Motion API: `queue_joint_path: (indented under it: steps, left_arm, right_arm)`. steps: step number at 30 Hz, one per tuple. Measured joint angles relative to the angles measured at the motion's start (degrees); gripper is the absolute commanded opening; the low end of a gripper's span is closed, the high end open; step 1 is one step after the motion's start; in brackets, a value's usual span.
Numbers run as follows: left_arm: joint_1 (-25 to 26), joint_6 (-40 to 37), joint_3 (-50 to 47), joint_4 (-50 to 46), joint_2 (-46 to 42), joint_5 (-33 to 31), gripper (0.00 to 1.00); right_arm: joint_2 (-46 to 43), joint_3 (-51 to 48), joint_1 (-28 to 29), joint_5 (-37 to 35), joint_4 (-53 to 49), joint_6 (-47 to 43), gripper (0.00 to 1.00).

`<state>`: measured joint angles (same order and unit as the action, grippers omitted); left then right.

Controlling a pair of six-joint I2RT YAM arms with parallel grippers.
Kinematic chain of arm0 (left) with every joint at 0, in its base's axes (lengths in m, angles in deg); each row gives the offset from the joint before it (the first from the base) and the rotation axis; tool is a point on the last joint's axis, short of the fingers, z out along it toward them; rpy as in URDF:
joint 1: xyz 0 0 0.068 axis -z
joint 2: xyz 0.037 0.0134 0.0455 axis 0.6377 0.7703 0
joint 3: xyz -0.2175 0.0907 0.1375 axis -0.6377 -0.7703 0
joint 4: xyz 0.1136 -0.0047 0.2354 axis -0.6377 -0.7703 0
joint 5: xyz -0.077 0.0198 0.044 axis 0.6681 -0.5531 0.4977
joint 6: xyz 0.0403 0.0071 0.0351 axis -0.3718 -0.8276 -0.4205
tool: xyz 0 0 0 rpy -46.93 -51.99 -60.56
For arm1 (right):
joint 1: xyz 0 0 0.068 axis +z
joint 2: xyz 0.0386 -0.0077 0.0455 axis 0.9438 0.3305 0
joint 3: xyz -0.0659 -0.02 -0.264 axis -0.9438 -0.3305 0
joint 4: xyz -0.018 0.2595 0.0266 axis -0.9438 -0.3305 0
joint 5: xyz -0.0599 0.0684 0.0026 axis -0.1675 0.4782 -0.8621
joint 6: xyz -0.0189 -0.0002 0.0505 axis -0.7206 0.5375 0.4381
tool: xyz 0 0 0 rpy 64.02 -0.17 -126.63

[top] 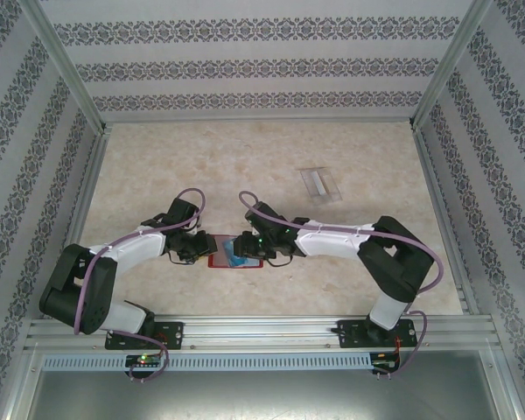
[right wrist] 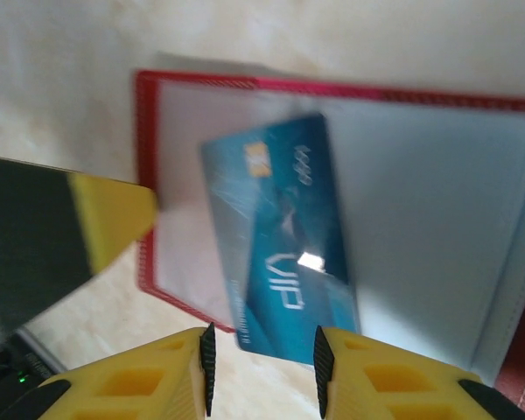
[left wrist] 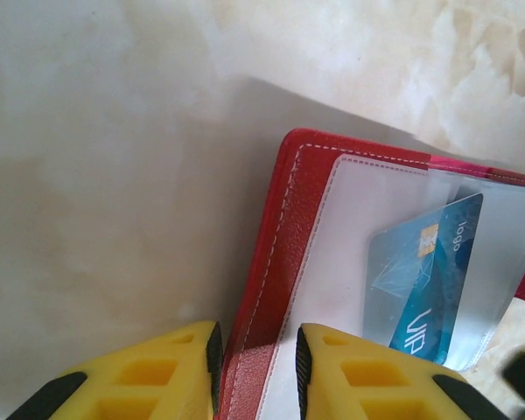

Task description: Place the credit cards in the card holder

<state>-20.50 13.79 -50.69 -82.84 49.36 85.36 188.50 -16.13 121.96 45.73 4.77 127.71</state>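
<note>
The card holder point(top: 215, 260) is a red wallet lying open on the table between both arms, its red rim point(left wrist: 289, 201) and pale inner pockets showing. A blue credit card point(left wrist: 429, 271) marked VIP sits partly under the translucent pocket, its lower end sticking out. My left gripper point(left wrist: 258, 350) is open, its jaws straddling the wallet's left red edge with a gap at the right pad. My right gripper point(right wrist: 262, 359) is open around the card's point(right wrist: 280, 236) protruding end, with a gap at the left pad. In the top view the left gripper point(top: 196, 254) and right gripper point(top: 248, 252) flank the wallet.
A pale translucent rectangular piece point(top: 319, 184) lies apart on the marble-patterned table point(top: 157, 166), farther back and to the right. Patterned walls and metal posts point(top: 70, 70) enclose the table. A metal rail point(top: 262, 328) runs along the near edge.
</note>
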Motion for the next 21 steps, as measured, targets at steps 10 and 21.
queue_joint_path:
  steps: [10,21]
  left_arm:
    - [0.0,0.0,-0.4,1.0,0.5,0.9,0.31]
    - [0.0,0.0,-0.4,1.2,1.7,1.1,0.29]
  right_arm:
    - [1.1,-0.7,-0.2,0.6,-0.6,3.3,0.37]
    - [2.5,-0.7,-0.2,1.6,-0.1,4.0,0.40]
